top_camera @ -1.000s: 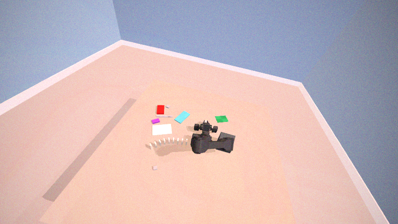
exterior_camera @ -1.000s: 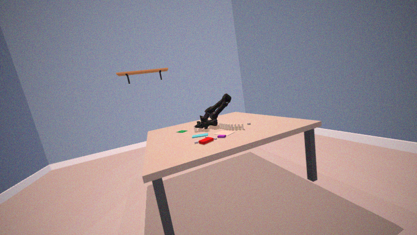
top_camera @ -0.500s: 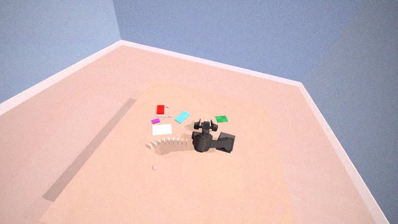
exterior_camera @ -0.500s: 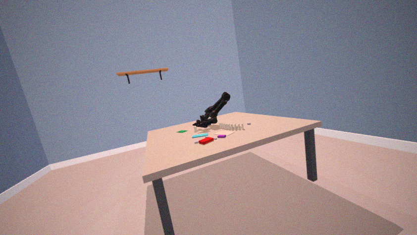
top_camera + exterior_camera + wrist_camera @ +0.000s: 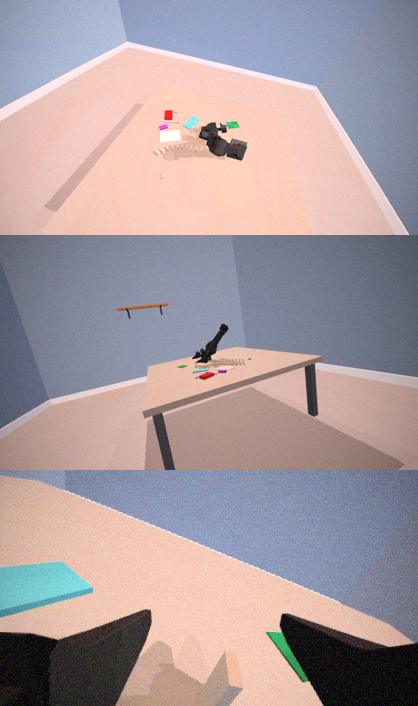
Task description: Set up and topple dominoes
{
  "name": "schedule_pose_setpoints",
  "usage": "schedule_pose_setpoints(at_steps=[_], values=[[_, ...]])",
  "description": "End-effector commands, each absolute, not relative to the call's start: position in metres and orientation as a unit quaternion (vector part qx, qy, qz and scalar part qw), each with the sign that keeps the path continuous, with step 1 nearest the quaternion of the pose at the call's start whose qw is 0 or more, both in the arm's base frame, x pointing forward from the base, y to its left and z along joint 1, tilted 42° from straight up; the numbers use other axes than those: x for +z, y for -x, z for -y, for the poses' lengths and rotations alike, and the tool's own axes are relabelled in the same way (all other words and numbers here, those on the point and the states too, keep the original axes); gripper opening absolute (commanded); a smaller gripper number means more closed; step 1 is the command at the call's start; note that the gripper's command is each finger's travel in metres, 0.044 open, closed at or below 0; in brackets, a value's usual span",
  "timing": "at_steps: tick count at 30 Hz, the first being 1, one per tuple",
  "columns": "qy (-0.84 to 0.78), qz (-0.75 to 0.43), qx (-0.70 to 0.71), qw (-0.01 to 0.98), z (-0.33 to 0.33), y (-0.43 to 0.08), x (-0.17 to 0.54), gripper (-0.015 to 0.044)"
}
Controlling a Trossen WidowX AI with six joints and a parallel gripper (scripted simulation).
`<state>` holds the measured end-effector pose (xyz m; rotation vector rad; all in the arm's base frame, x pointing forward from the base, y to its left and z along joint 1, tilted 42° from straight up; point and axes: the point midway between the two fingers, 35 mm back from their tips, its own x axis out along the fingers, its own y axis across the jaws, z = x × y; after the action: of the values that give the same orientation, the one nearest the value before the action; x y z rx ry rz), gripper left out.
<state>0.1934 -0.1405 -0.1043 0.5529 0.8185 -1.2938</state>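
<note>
A row of pale dominoes point(image 5: 178, 148) point(image 5: 232, 361) stands in a slight curve on the table point(image 5: 234, 189) point(image 5: 277, 363). My gripper point(image 5: 205, 132) point(image 5: 201, 360) point(image 5: 217, 617) is open and holds nothing. It hangs low over the table off the row's end nearest the arm. In the wrist view a pale domino point(image 5: 231, 671) shows low between and below the spread fingers, apart from both. I cannot tell whether it stands upright. The arm does not hide that end of the row in the top view.
A cyan slab point(image 5: 191, 122) point(image 5: 200, 370) point(image 5: 40, 585) lies left of the gripper and a green slab point(image 5: 232, 124) point(image 5: 182, 366) point(image 5: 287, 652) right. A red block point(image 5: 168, 114) point(image 5: 206, 375), a magenta block point(image 5: 163, 126) point(image 5: 222, 371), a white sheet point(image 5: 170, 135) and a small pale piece point(image 5: 162, 176) also lie about.
</note>
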Motion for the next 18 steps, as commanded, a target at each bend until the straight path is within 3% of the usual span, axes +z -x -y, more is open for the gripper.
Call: schedule_pose_setpoints(at_steps=[1,9,18], values=[[-0.218,-0.456,-0.536,0.676,0.147,-0.199,-0.115,0.0440],[-0.168,-0.698,-0.277,0.638,0.165,-0.203,-0.128,0.0440],[-0.161,-0.719,0.071,0.672,0.188,-0.199,-0.095,0.0440]])
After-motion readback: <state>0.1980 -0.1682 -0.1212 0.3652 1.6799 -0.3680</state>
